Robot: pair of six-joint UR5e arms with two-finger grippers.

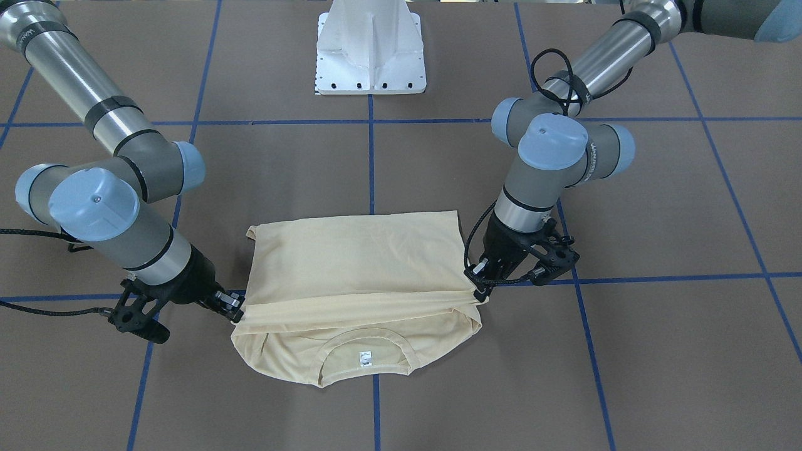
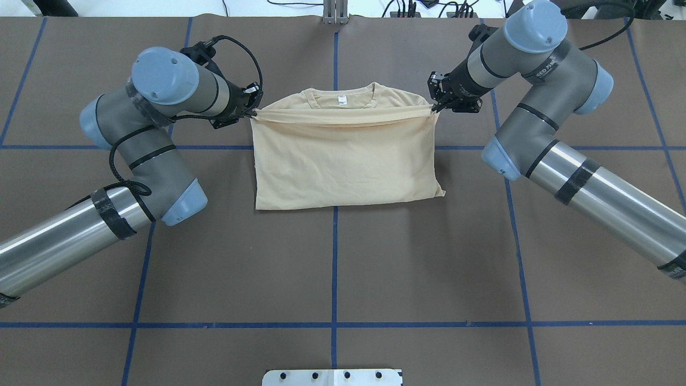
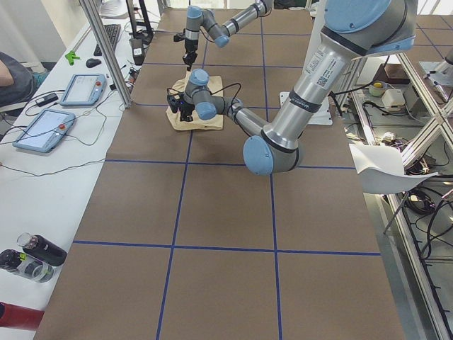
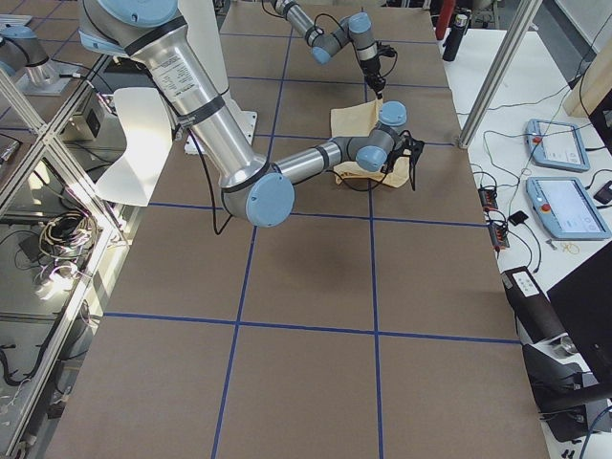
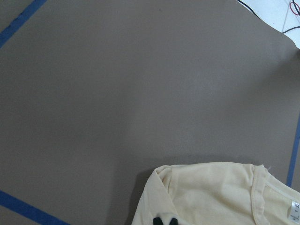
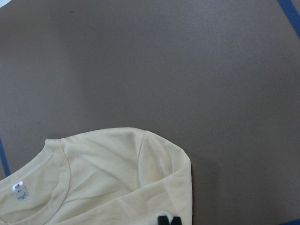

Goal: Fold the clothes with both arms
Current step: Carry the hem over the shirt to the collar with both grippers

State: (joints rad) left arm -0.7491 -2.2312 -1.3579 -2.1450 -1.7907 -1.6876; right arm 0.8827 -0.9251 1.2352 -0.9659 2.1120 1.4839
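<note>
The shirt [image 2: 343, 166] lies on the surface [image 2: 343, 257] toward 12 o'clock in the overhead view, doubled over, its collar and neck label [image 2: 341, 99] uncovered; the left claw [image 2: 252, 111] at the collar's 9 o'clock and the right claw [image 2: 435, 105] at its 3 o'clock each pinch a corner of the upper layer; the edge runs taut between them, likely so the fold lands straight.
</note>
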